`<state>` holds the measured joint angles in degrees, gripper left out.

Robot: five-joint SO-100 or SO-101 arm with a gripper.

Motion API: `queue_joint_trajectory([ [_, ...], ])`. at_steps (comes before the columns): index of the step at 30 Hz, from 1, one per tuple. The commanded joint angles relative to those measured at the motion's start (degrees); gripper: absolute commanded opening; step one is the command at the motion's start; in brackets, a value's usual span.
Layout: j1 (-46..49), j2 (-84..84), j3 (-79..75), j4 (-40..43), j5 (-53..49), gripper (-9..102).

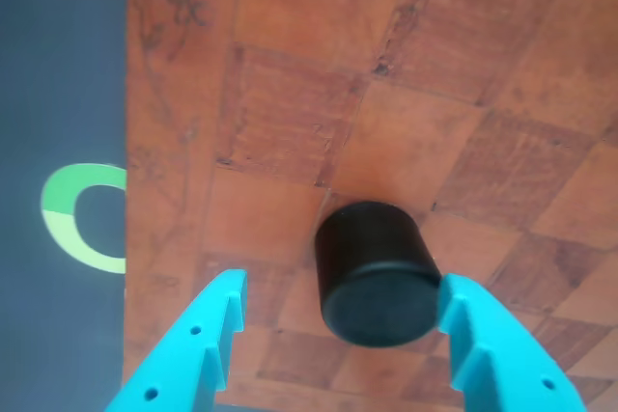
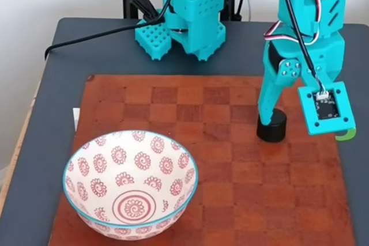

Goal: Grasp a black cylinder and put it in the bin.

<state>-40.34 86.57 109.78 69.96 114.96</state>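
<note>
In the other view, the turquoise gripper (image 1: 333, 320) is seen with its two fingers spread wide, one finger (image 1: 198, 349) at the lower left and the other at the lower right. The black cylinder (image 1: 375, 272) is framed between them. The right finger appears to touch the cylinder's side or lie just beside it, while a clear gap is left between the cylinder and the left finger. Nothing is pinched.

One black cylinder is counted, one bin, one checkered wooden board (image 1: 319, 74) and one arm. The cylinder is stood upright on the board, on a flat end.

In the fixed view, the gripper (image 2: 275, 113) is lowered over the cylinder (image 2: 272, 127), which is found near the board's right edge, in the middle rows of squares. One finger (image 2: 270, 99) is seen reaching down to the cylinder's top left; the other is hidden behind the wrist camera mount (image 2: 324, 109). The bin (image 2: 130, 184) is shown at the lower left of the board (image 2: 230, 200), well apart from the cylinder, with nothing inside it. The arm's base (image 2: 187, 24) and a black cable (image 2: 95, 33) are seen at the far edge of the dark table (image 2: 40, 142).

In the other view, a green ring marking (image 1: 82, 214) is seen on the dark table (image 1: 58, 65) beside the board's edge; in the fixed view a sliver of it (image 2: 346, 136) is seen under the camera mount.
</note>
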Motion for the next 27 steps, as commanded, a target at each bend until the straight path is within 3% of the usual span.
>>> queue_joint_trajectory([
  [1, 0.09, -0.62, -1.41, 0.88, -0.09, 25],
  [27, 2.72, -1.32, -1.23, 3.25, -6.06, 25],
])
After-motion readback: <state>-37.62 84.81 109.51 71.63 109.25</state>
